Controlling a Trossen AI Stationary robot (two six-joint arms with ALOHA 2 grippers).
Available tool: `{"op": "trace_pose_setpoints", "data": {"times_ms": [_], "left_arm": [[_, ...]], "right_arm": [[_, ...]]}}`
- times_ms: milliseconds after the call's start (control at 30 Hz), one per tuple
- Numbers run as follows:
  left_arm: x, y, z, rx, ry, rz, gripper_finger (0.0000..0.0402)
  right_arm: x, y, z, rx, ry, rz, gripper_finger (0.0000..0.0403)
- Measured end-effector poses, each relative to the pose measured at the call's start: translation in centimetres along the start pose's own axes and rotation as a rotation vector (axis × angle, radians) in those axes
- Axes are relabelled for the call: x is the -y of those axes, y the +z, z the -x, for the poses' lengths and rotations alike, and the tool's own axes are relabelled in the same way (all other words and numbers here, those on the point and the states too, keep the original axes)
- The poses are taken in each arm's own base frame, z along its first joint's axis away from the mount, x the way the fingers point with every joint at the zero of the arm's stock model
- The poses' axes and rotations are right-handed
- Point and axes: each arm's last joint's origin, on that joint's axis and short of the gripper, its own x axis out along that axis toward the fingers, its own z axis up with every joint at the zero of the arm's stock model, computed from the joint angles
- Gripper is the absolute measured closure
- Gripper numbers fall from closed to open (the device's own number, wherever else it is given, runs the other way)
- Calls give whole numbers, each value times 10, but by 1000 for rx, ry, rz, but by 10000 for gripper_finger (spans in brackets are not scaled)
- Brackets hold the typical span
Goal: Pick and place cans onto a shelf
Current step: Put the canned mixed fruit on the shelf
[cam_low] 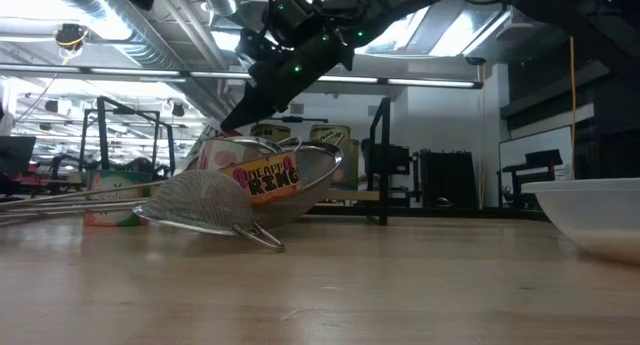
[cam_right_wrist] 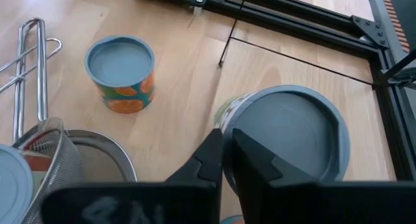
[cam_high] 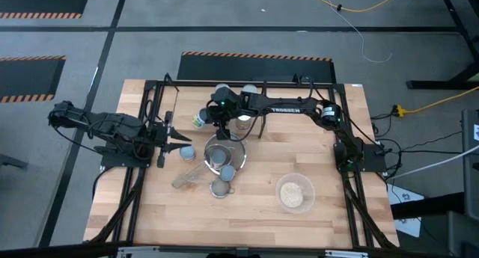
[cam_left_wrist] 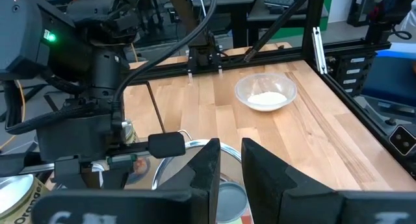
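As seen from above, the right arm reaches across the upper centre of the table (cam_high: 254,206), its right gripper (cam_high: 222,131) hanging over the strainers (cam_high: 224,157) and the cans (cam_high: 200,120) clustered there. The left gripper (cam_high: 174,143) sits at middle left, beside a can (cam_high: 185,152). The shelf (cam_high: 262,127) shows as thin black rods just right of the right gripper. A glass bowl (cam_high: 295,192) lies lower right.

At table level, the right gripper (cam_low: 245,110) descends from the upper centre above a labelled can (cam_low: 262,175) resting in a mesh strainer (cam_low: 200,203); two taller cans (cam_low: 330,137) stand behind.

Through the left wrist camera, the left gripper (cam_left_wrist: 231,169) has its fingers nearly together, clamping nothing, with a can top (cam_left_wrist: 231,198) just below them.

Through the right wrist camera, the right gripper (cam_right_wrist: 224,156) also shows its fingers nearly together, gripping the edge of a big grey can lid (cam_right_wrist: 289,130); an orange-patterned can (cam_right_wrist: 121,73) stands upper left.
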Motion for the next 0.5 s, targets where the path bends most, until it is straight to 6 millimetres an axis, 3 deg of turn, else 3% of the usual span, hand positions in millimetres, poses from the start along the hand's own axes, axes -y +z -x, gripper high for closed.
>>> {"op": "trace_pose_setpoints", "data": {"times_ms": [500], "left_arm": [[0,0,0,0,0,0,346]], "right_arm": [[0,0,0,0,0,0,360]]}}
